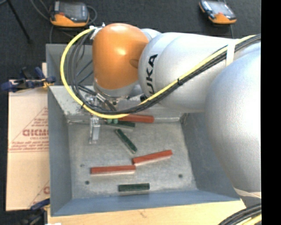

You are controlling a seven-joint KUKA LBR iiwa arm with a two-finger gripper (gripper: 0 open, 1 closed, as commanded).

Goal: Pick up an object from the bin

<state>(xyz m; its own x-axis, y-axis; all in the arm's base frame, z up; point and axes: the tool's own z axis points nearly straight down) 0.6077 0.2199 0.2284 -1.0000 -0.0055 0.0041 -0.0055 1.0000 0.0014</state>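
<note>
The end effector [94, 131] hangs low at the back left of the bin [59, 149], over bare floor; I cannot tell whether it is released or clenched. The nearest green bar [126, 140] lies just to its right and a red bar [152, 157] further right, both flat on the floor, so the pick looks not yet made

1. Black letters "KUKA" are running up the arm's white housing [151, 72], just beside the orange cover [116, 55], over the far edge of the bin [59, 145]; the first letter is lying partly hidden.
2. The screens of the two orange devices [70, 13] beyond the bin are showing markings too small to read.
</note>
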